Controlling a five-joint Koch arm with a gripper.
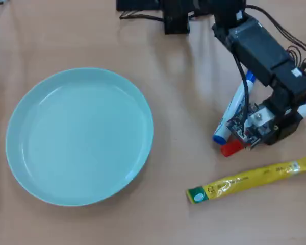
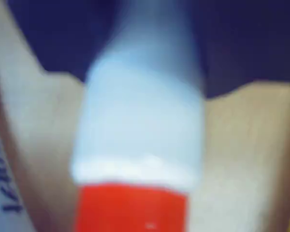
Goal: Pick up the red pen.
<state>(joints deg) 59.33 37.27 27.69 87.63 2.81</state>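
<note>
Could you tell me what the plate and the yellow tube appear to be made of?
The plate looks like glazed ceramic or glossy melamine: smooth pale green with soft light streaks near the rim. The yellow tube seems to be thin printed plastic or foil film: flat, slightly crinkled and shiny.
</note>
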